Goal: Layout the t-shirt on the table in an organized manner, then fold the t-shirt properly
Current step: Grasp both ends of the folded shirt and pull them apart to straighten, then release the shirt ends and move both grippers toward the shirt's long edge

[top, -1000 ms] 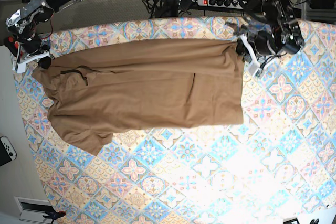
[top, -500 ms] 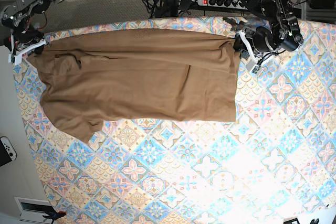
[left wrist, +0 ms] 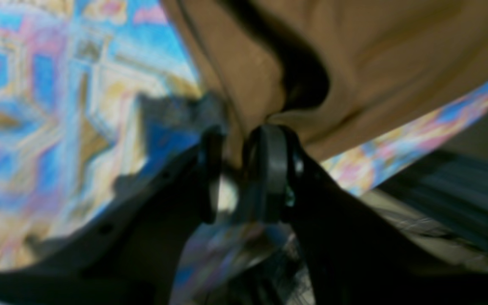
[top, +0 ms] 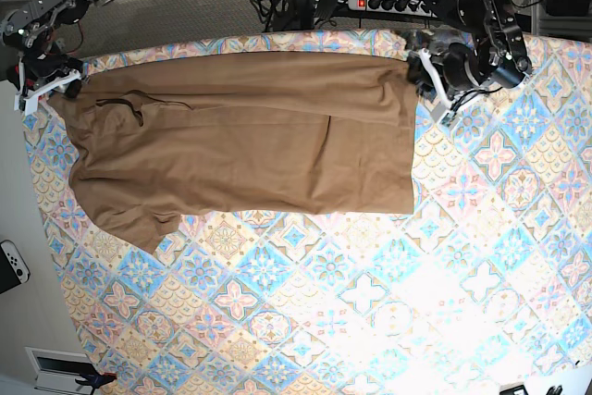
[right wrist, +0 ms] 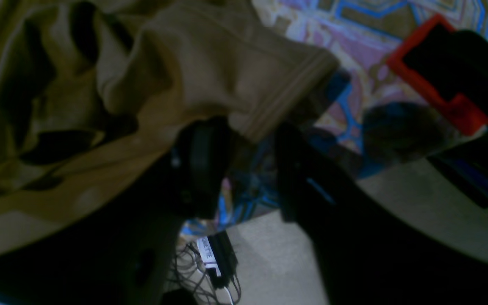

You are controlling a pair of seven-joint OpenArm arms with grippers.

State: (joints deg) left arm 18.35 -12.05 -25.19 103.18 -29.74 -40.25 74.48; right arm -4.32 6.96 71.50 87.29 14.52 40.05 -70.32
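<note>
T-shirt (top: 240,131) spread lengthwise along the bench's (top: 370,302) far edge; left claw (left wrist: 237,169) and right claw (right wrist: 244,163) parted at its corners. Layout nearly finished; folding remains.

We see the left gripper (left wrist: 235,173) from close up, its two dark fingers (left wrist: 269,169) standing a little apart, with a fold of the tan t-shirt (left wrist: 354,55) coming down into the narrow gap between them. The cloth bunches into a deep dark crease just above. The patterned table (left wrist: 57,106) fills the left side; its edge runs lower right, blurred floor beyond.
</note>
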